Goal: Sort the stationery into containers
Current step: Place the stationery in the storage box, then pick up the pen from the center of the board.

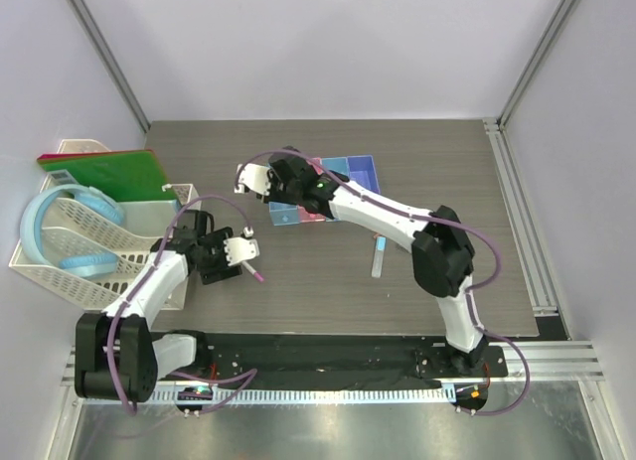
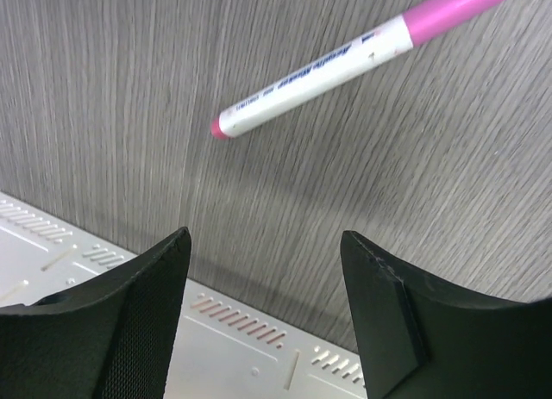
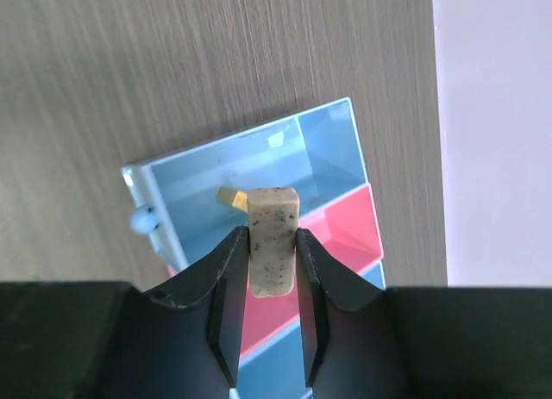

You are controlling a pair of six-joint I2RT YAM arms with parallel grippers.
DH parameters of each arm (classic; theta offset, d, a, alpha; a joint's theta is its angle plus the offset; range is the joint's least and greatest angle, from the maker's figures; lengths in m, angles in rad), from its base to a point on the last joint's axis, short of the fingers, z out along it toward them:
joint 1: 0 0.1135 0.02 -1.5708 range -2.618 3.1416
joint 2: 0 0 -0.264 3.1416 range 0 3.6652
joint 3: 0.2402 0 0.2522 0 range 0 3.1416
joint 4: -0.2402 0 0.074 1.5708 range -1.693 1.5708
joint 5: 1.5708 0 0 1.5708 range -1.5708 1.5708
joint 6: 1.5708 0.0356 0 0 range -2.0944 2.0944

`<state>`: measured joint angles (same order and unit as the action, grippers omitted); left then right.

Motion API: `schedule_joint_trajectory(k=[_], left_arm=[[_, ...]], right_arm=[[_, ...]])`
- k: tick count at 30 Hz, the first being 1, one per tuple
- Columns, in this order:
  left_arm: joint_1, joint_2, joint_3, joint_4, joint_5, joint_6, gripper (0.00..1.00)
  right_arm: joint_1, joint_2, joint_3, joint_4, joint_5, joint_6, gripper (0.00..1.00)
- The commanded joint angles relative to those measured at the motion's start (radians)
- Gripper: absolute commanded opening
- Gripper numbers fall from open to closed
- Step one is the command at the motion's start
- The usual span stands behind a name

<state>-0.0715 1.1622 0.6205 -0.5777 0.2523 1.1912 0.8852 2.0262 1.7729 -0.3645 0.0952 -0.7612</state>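
Holding the tan piece clamped, the right gripper should shift toward twelve o'clock, over the light blue bin, before releasing; left gripper open, pen at one o'clock.

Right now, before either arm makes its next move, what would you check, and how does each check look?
1. Right gripper holds the tan piece: ok, jaws shut on its sides.
2. Tan piece hangs over a bin: ok, above where the light blue bin meets the pink bin.
3. Which of those two bins it would drop into: cannot tell.
4. Left gripper is free for a pickup: ok, open and empty.
5. Pen is unobstructed: ok, lying loose on the table just ahead of the left gripper.
6. All stationery sorted: not ok, the pale blue tube lies on the table.
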Motion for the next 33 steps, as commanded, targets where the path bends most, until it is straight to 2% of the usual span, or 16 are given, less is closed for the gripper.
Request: schedule_joint_trajectory(k=[1, 8, 11, 12, 16, 23, 26, 27, 28, 30, 33], left_arm=[[0.006, 0.024, 0.061, -0.008, 0.103, 0.018, 0.71], [0.006, 0.027, 0.054, -0.056, 0.22, 0.088, 0.76], [0.004, 0.042, 0.051, -0.063, 0.242, 0.117, 0.78], [0.004, 0.056, 0.054, -0.07, 0.246, 0.123, 0.79], [0.004, 0.102, 0.073, -0.088, 0.268, 0.163, 0.79], [-0.011, 0.188, 0.13, -0.129, 0.318, 0.263, 0.77], [-0.036, 0.24, 0.179, -0.161, 0.321, 0.289, 0.7], [-0.046, 0.257, 0.194, -0.175, 0.324, 0.313, 0.63], [-0.051, 0.275, 0.224, -0.189, 0.323, 0.324, 0.59], [-0.063, 0.333, 0.264, -0.276, 0.321, 0.36, 0.54], [-0.074, 0.417, 0.349, -0.426, 0.32, 0.422, 0.53]], right_arm=[[-0.02, 0.121, 0.127, 0.053, 0.063, -0.04, 0.33], [-0.068, 0.227, 0.178, 0.11, 0.078, -0.029, 0.36], [-0.071, 0.233, 0.174, 0.114, 0.09, -0.026, 0.45], [-0.071, 0.232, 0.171, 0.117, 0.095, -0.021, 0.6], [-0.072, 0.203, 0.154, 0.127, 0.118, -0.006, 0.78], [-0.072, 0.091, 0.125, 0.128, 0.173, -0.003, 0.79], [-0.081, 0.02, 0.108, 0.128, 0.192, -0.007, 0.79], [-0.092, 0.002, 0.099, 0.128, 0.196, -0.01, 0.79], [-0.103, -0.02, 0.079, 0.128, 0.201, -0.012, 0.8], [-0.129, -0.078, 0.047, 0.137, 0.204, -0.024, 0.8], [-0.222, -0.147, -0.055, 0.167, 0.192, -0.001, 0.8]])
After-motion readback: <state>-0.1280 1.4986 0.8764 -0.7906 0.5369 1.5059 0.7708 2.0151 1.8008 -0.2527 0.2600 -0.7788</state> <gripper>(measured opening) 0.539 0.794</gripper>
